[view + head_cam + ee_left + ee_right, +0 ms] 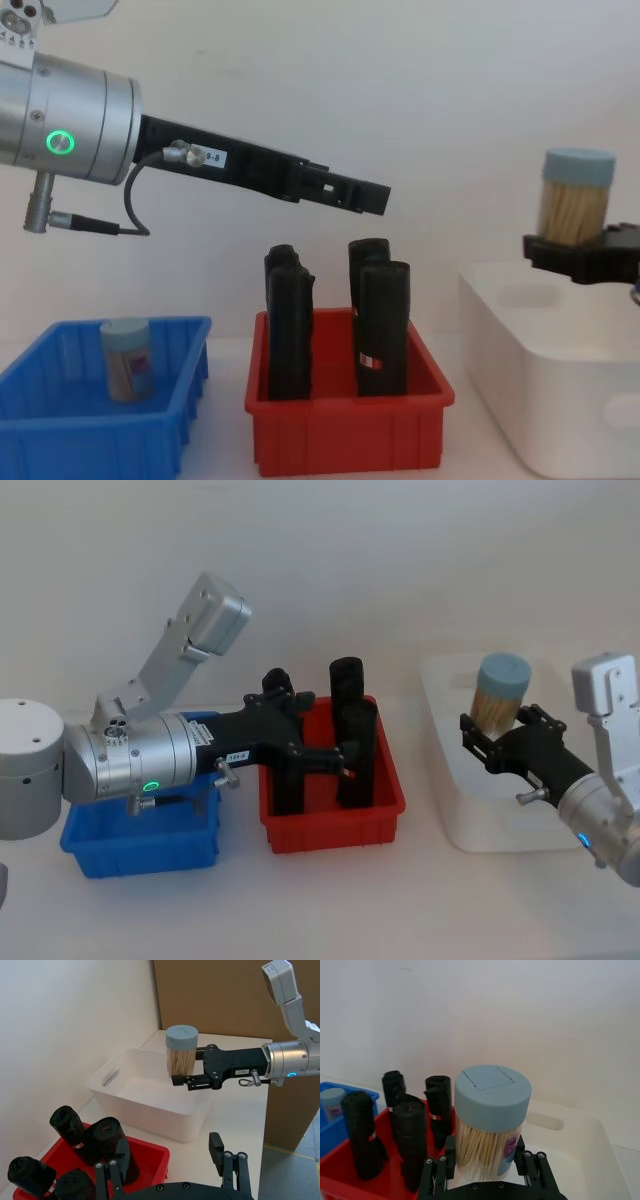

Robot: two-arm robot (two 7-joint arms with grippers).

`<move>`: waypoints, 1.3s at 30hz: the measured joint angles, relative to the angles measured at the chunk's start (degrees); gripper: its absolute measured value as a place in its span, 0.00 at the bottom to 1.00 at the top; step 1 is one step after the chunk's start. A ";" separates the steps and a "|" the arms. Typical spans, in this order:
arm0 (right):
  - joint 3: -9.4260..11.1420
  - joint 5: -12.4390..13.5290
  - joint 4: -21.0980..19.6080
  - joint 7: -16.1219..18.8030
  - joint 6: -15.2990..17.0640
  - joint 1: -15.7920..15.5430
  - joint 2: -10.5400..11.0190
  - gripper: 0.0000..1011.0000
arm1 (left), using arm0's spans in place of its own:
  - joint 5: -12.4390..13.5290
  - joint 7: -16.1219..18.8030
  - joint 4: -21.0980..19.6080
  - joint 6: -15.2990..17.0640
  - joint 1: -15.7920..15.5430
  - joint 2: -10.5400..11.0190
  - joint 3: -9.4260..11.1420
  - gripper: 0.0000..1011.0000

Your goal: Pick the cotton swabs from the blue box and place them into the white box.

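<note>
My right gripper (500, 723) is shut on a tub of cotton swabs (503, 685), clear with a pale blue-grey cap, held upright above the white box (500, 830). The chest view shows this tub (575, 195) raised clear of the box rim (540, 300). Another cotton swab tub (127, 358) stands in the blue box (60, 440) at the left. My left gripper (318, 725) hovers open and empty over the red bin, its fingers (227, 1160) spread wide.
A red bin (330, 825) between the blue and white boxes holds several tall black upright rolls (347, 680). The left arm stretches across above the blue box (140, 845). A white wall stands close behind the table.
</note>
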 joint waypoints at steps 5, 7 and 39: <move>0.68 0.05 2.74 -2.44 0.01 1.29 -0.12 0.66 | 0.00 0.00 0.00 0.00 0.00 0.00 0.00 0.99; 0.93 -0.01 4.38 -3.14 0.12 2.17 -0.29 0.66 | 0.00 0.00 0.00 0.00 0.00 -0.01 0.00 0.99; 1.14 -3.49 19.22 -2.54 1.20 10.24 -2.71 0.77 | 0.00 0.00 0.00 0.00 0.00 0.00 0.00 0.99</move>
